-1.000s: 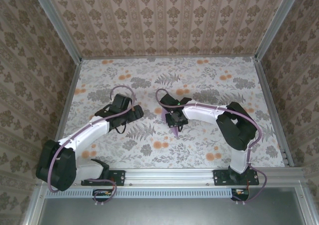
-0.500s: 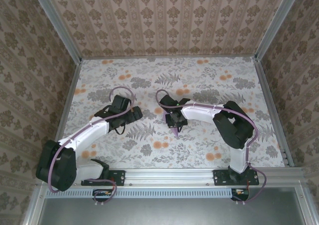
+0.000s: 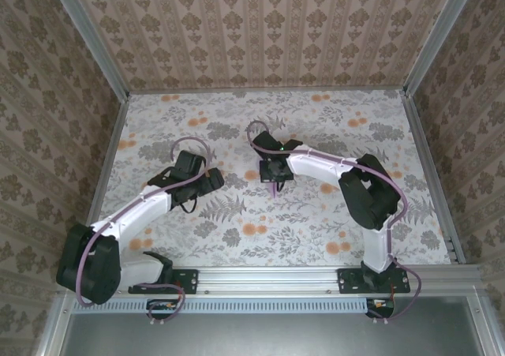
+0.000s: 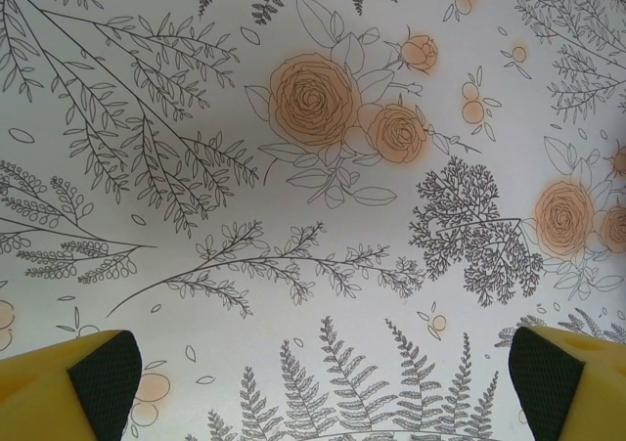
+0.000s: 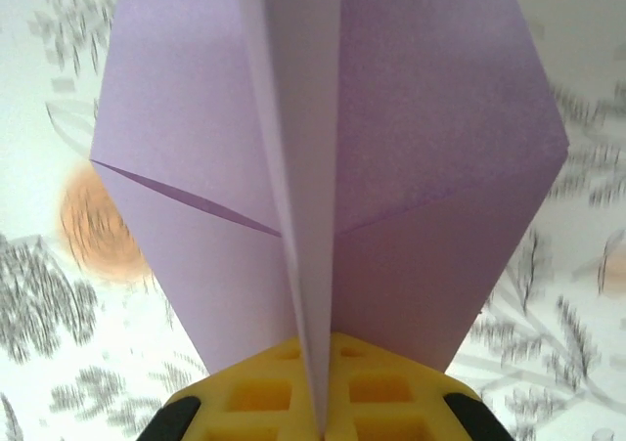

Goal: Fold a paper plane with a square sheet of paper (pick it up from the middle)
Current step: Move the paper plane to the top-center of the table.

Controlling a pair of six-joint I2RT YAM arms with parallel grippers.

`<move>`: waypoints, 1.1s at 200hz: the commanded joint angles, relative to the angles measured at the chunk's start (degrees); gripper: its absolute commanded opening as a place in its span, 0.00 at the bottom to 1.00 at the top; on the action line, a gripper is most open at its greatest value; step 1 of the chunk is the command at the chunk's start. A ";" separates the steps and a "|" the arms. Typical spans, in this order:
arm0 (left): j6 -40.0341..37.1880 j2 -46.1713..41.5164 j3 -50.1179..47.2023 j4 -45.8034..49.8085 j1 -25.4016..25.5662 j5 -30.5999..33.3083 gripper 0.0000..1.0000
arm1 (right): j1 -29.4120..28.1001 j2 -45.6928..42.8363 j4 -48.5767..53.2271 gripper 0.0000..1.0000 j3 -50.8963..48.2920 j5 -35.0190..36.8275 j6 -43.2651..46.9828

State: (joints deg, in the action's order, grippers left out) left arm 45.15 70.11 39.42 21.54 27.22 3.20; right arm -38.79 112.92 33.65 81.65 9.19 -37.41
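You'll see wallpapered walls closing in the floral worktop, your left gripper spread wide apart over it at the left, and, right of that near the middle, your right gripper clamped on the purple paper plane along its centre crease.

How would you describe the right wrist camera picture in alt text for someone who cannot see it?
A folded lavender paper, with a raised centre crease and two slanting folds, is pinched at its near end in the shut, yellow right gripper. Behind it lies a blurred floral tabletop.
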 commanded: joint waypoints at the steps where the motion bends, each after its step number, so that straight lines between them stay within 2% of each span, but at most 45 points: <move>1: -1.19 -1.69 -0.72 2.30 -0.59 -0.26 1.00 | 1.87 3.75 1.38 0.07 3.68 1.90 2.60; 81: -1.01 -0.99 -0.62 2.37 -0.69 -1.18 1.00 | 6.69 14.16 3.62 0.14 16.55 -0.91 8.03; 159: -1.31 -0.32 -0.14 2.55 -0.69 -1.50 1.00 | 7.06 18.42 4.53 0.18 16.75 -1.93 6.57; 193: -3.35 -0.97 1.92 3.98 -0.69 0.18 1.00 | 7.14 16.53 5.53 0.19 17.66 -1.86 5.60; 220: -6.85 -1.77 5.93 6.37 -3.94 3.50 1.00 | 7.14 11.00 7.03 0.28 19.24 -0.88 5.07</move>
State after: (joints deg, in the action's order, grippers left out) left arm 42.72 69.52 40.60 25.08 25.23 3.09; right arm -31.66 128.29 36.29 98.94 8.36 -31.46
